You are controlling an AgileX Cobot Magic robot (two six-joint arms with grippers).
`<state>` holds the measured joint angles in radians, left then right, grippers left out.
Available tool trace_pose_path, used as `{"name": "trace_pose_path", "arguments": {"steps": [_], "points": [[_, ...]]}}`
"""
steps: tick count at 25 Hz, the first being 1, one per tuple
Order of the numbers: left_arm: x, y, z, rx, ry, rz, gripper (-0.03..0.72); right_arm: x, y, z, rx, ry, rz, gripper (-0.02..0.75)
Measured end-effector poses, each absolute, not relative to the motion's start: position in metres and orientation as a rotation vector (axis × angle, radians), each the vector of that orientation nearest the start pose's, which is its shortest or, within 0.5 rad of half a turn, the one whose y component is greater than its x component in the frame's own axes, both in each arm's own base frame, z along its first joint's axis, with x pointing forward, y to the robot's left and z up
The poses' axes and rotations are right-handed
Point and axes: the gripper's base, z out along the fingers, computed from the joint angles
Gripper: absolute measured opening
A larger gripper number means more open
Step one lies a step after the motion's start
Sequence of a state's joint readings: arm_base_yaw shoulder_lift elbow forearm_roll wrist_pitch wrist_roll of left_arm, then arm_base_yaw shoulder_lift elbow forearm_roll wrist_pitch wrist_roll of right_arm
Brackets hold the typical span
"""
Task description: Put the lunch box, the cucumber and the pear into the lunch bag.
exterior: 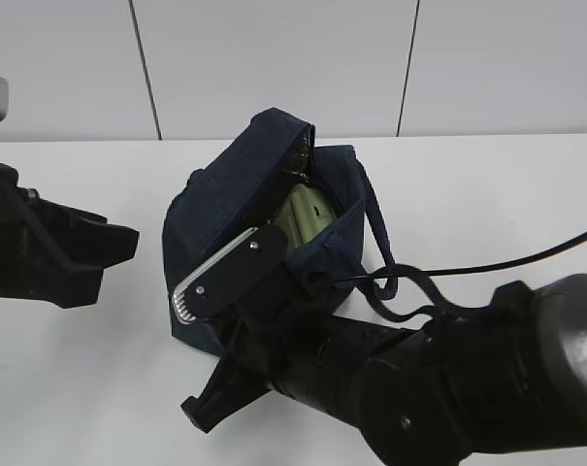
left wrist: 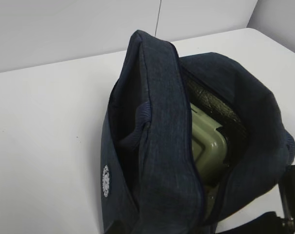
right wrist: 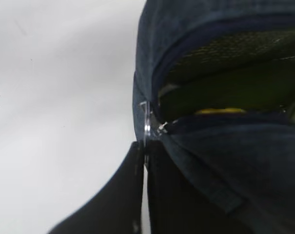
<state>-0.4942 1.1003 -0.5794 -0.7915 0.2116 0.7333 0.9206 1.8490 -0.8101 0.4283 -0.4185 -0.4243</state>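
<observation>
The dark navy lunch bag [exterior: 225, 194] stands mid-table with its top gaping. Inside shows the pale green lid of the lunch box [exterior: 308, 218], also visible in the left wrist view [left wrist: 208, 141]. In the right wrist view a dark green cucumber [right wrist: 225, 92] and a yellow sliver of the pear [right wrist: 218, 111] lie in the opening. My right gripper [right wrist: 145, 146] is shut on the silver zipper ring pull [right wrist: 146, 124] at the bag's near end. My left gripper [exterior: 123, 243] hovers left of the bag, apart from it, holding nothing.
The bag's loop handle [exterior: 380, 243] hangs to its right on the white table [exterior: 487, 194]. A black cable [exterior: 526, 257] runs from the right arm across the table. A wall stands right behind the table's far edge.
</observation>
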Motion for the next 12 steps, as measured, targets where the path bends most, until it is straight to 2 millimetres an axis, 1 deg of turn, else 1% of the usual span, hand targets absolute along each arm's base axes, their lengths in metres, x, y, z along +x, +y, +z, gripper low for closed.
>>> {"name": "trace_pose_path", "arguments": {"steps": [7, 12], "points": [[0.186, -0.115, 0.258, 0.564, 2.102, -0.464, 0.241, 0.220, 0.266, 0.175, -0.924, 1.926, 0.346, 0.000], [0.187, -0.115, 0.258, 0.563, 2.100, -0.462, 0.241, 0.217, 0.264, 0.190, -0.938, 1.892, 0.353, 0.000]]}}
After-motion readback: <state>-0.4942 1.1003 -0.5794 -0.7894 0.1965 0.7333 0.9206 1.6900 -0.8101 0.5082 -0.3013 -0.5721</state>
